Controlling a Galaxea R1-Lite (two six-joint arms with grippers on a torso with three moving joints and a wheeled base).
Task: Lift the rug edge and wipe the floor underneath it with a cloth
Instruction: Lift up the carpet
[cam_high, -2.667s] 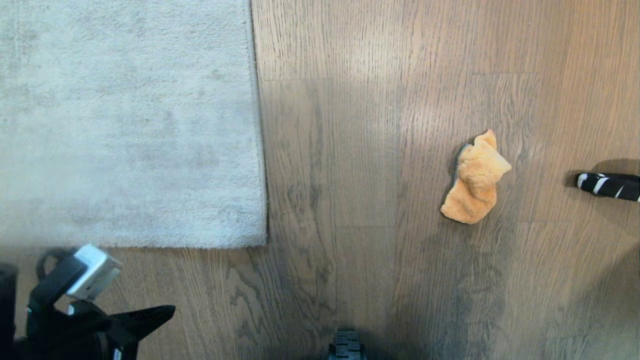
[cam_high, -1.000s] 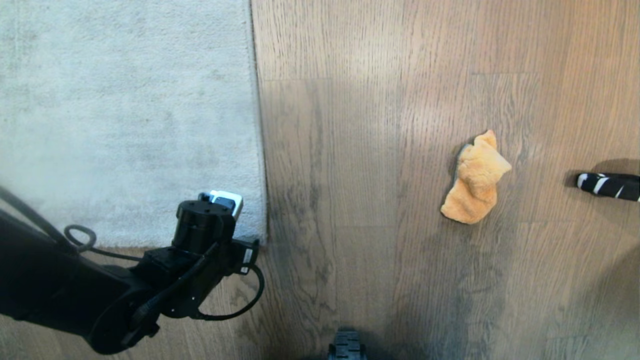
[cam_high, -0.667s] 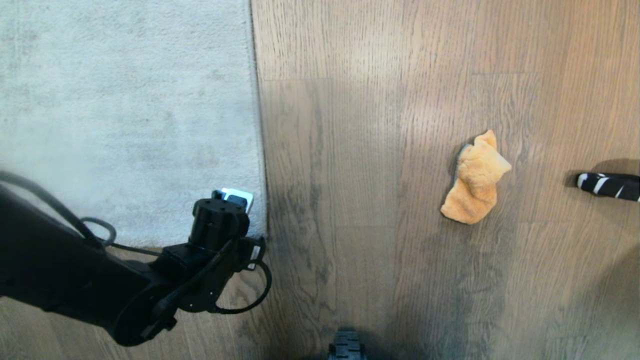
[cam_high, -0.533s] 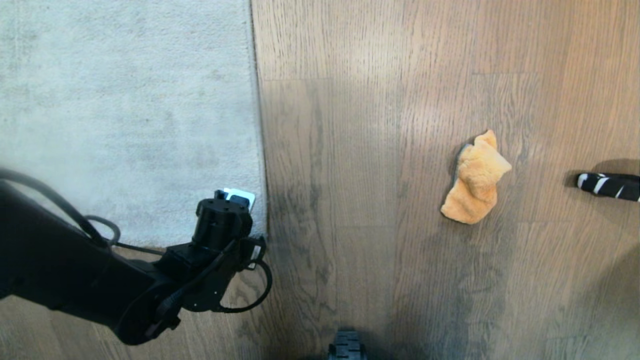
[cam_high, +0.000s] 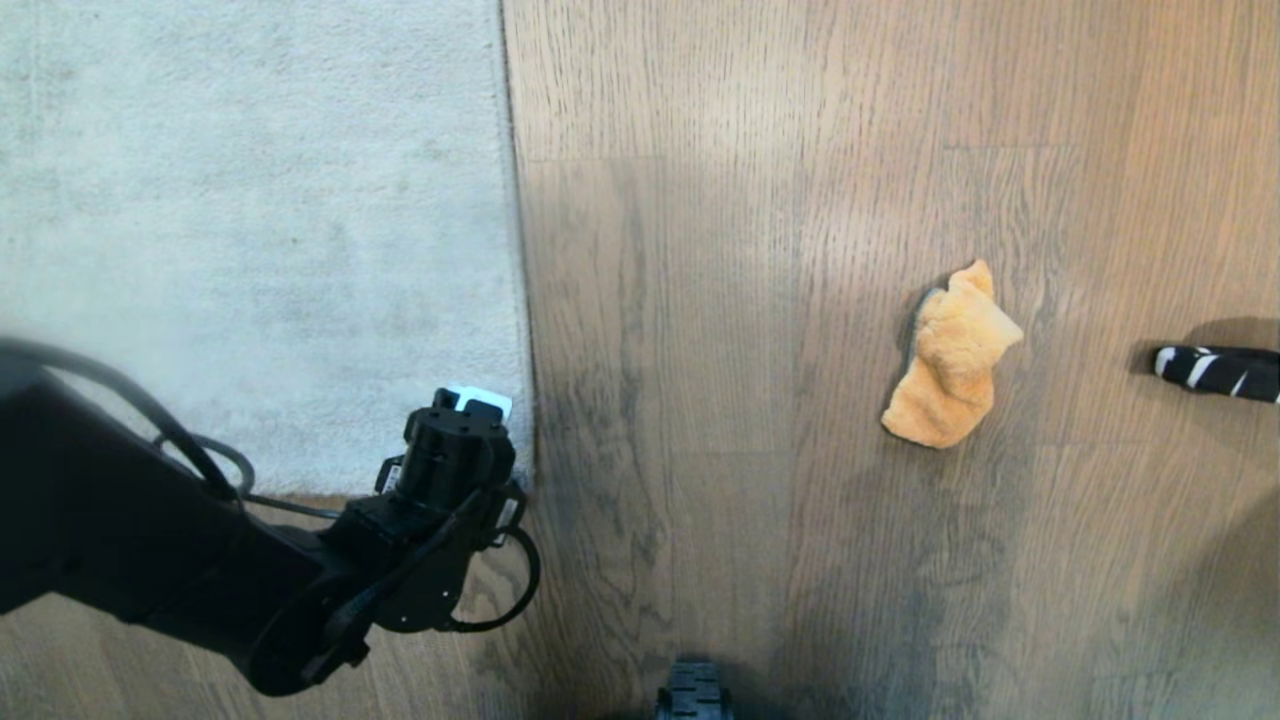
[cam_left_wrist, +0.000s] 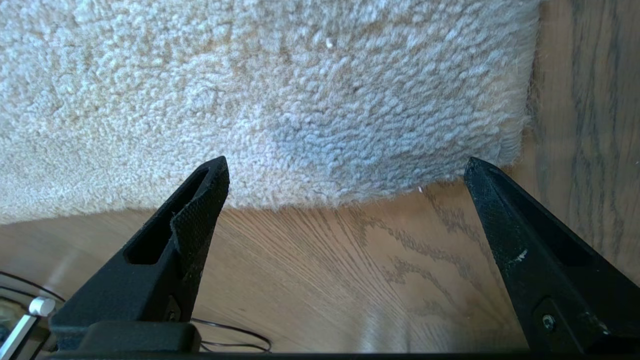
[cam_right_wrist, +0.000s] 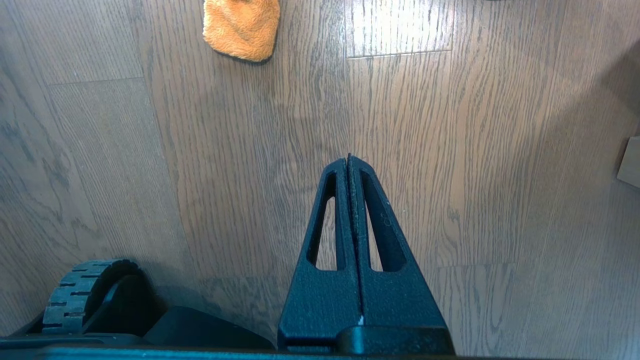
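left pincer (cam_left_wrist: 345, 167) advanced | spread wide | rug edge (cam_left_wrist: 380, 187) between tips

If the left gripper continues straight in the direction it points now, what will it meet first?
Most likely the rug edge. The left gripper is open, its fingertips straddling the near border by the corner, with bare floor just before it. Depth is unclear, so it might touch the floor first.
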